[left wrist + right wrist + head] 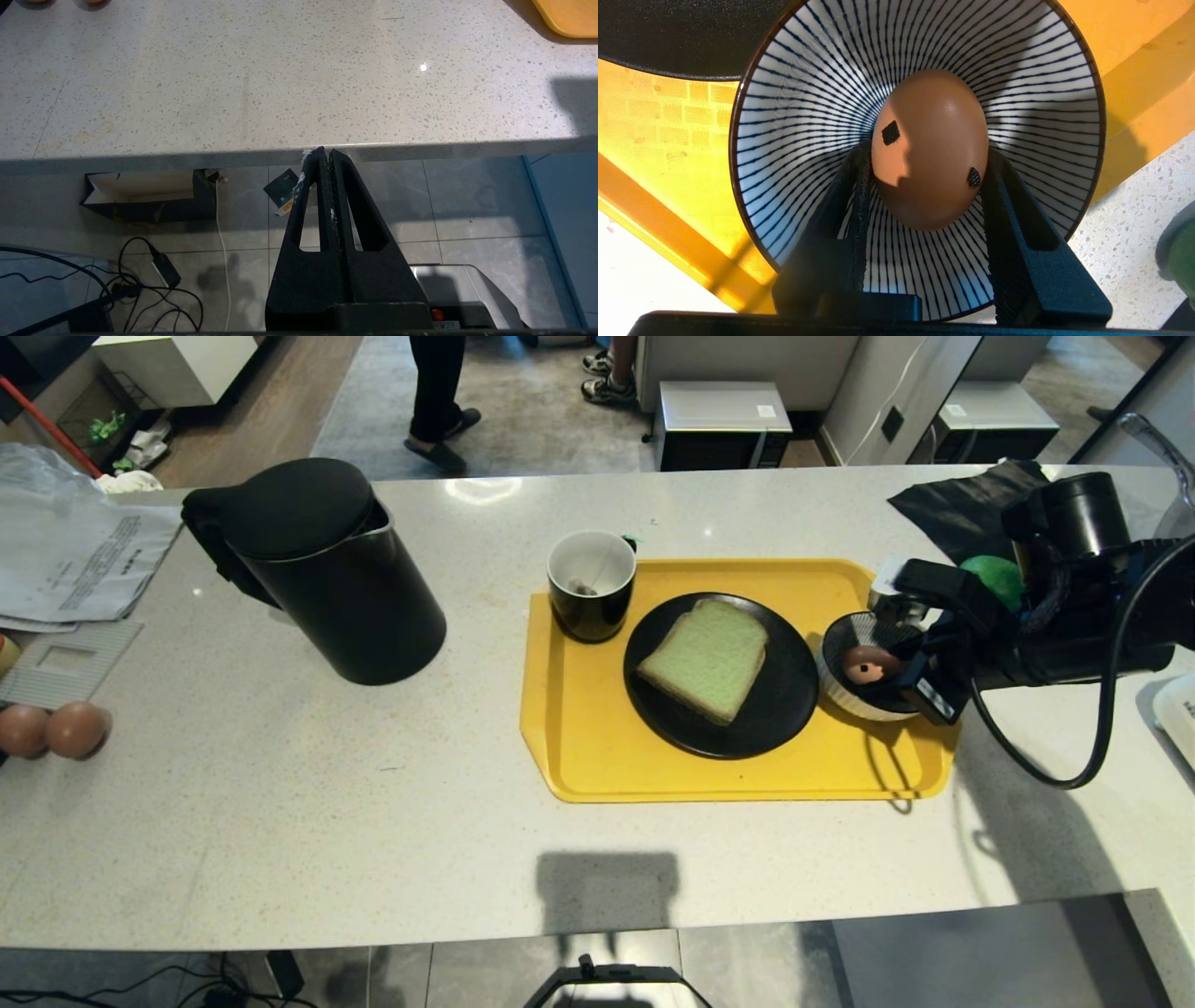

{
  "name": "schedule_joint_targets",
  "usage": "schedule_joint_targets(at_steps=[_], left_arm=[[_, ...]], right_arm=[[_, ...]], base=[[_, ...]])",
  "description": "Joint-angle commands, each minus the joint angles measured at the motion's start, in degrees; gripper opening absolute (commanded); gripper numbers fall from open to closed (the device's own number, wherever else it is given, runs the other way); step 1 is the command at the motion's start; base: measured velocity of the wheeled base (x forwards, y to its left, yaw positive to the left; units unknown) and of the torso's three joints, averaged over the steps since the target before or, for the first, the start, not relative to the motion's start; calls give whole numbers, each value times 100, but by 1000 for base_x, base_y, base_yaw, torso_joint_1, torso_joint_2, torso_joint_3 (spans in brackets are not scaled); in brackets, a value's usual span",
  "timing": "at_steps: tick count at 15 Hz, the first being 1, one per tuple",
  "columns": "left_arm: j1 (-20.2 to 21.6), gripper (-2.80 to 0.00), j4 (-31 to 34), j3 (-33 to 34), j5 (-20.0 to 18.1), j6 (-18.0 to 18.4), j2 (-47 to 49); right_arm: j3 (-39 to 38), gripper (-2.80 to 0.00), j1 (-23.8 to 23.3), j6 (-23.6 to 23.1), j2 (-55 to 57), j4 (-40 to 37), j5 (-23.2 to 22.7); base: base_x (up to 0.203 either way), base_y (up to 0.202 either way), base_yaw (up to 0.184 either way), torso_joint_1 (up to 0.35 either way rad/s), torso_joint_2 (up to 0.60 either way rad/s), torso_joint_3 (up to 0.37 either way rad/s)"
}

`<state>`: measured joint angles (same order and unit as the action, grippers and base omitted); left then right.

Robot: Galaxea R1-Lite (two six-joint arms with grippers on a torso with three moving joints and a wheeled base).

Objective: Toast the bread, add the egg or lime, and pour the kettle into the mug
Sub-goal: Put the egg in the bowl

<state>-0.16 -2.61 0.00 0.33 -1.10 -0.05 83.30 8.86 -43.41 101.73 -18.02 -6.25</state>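
Gripped between my right tool's (927,186) fingers, the egg (930,149) sits inside the striped bowl (794,140) on the tray (579,747). Squeezing harder may crack it; releasing while tilted may roll it against the bowl wall. My left tool (327,158) hangs shut and empty below the counter (233,84) edge.

yellow tray (579,765), pale green bread (707,658), blue-striped bowl (784,116)

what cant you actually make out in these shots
- Head view: the lime is mostly hidden behind the right arm.
- Right wrist view: whether the egg rests on the striped bowl; the right gripper hides its underside.
- Head view: the kettle's inside is hidden under its lid.
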Motion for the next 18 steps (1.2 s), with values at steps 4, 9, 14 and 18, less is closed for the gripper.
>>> schedule_joint_targets(at_steps=[4, 9, 14, 18], left_arm=[[-2, -280, -3, 97, 2, -2, -4], [-2, -280, -3, 97, 2, -5, -4], [-2, -280, -3, 97, 2, -4, -4], [-2, -280, -3, 97, 2, -5, -4]], right_arm=[[3, 0, -36, -18, -30, 0, -10], [87, 0, -79, 17, -118, 21, -63], [55, 0, -147, 43, -268, 149, -245], [37, 0, -236, 52, -380, 277, -364]], base=[[0, 0, 0, 0, 0, 0], [0, 0, 0, 0, 0, 0], [0, 0, 0, 0, 0, 0], [0, 0, 0, 0, 0, 0]])
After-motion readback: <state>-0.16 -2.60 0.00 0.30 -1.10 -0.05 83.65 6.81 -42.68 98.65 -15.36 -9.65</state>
